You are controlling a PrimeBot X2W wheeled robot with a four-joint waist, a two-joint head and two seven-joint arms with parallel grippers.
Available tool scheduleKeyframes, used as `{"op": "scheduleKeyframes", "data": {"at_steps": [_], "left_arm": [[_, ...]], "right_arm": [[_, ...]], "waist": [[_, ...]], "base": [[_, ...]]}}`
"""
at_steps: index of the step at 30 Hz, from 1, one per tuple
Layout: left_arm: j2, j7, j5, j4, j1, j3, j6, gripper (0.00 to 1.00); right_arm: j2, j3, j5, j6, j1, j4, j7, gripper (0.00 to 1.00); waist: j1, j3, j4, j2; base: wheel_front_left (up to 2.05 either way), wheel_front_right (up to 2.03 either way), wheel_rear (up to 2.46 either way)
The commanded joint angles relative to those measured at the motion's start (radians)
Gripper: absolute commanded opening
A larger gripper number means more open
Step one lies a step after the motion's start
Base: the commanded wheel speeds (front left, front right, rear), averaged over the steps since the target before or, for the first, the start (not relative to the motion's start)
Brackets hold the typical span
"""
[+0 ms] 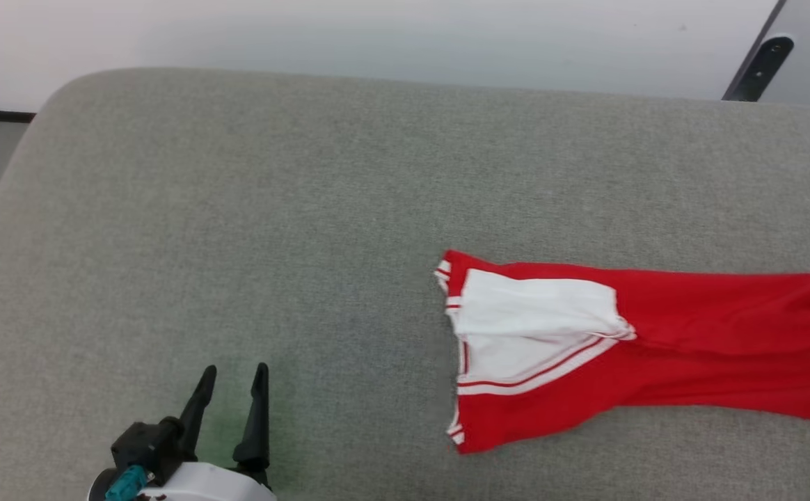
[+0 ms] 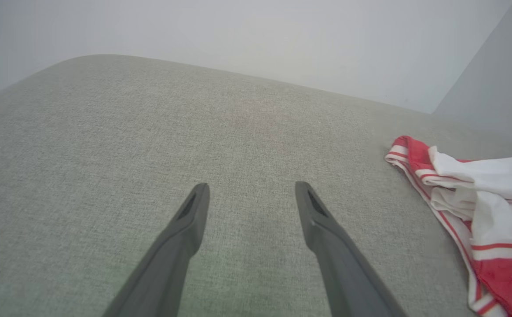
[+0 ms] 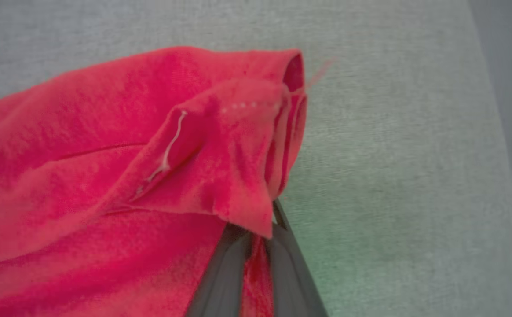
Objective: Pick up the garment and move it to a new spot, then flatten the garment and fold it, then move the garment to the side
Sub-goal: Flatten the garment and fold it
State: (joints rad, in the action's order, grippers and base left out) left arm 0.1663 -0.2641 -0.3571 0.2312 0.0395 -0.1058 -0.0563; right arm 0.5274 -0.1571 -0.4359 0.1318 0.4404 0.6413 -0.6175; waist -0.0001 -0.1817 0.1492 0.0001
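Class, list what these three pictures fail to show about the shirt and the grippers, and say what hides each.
Head view: the garment runs off the right edge, so its far end is cut off.
Right wrist view: draped, blurred red cloth covers the fingertips of the right gripper, so the depth of its grip is unclear.
Left wrist view: the right edge cuts the garment, and its bunched folds hide the layers beneath.

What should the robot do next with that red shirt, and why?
Probably fold the held red end inward over the garment with the right gripper: the right gripper is shut on a red edge, while the left is open over the grey cushion, empty.
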Motion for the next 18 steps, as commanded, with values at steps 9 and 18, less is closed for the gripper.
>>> {"op": "scheduleKeyframes", "data": {"at_steps": [9,18], "left_arm": [[-0.033,0.001,0.028,0.031,-0.025,0.029,-0.026,1.00],[-0.069,0.001,0.034,0.070,-0.045,0.021,-0.044,1.00]], "right_arm": [[-0.021,0.107,-0.087,-0.002,-0.066,-0.170,0.042,0.00],[-0.062,0.345,-0.159,-0.002,-0.117,-0.520,-0.022,0.00]], "waist": [[0.0001,0.044,-0.035,-0.0001],[0.0001,0.095,-0.013,-0.0001]], "base": [[0.00,0.00,0.00],[0.00,0.00,0.00]]}}
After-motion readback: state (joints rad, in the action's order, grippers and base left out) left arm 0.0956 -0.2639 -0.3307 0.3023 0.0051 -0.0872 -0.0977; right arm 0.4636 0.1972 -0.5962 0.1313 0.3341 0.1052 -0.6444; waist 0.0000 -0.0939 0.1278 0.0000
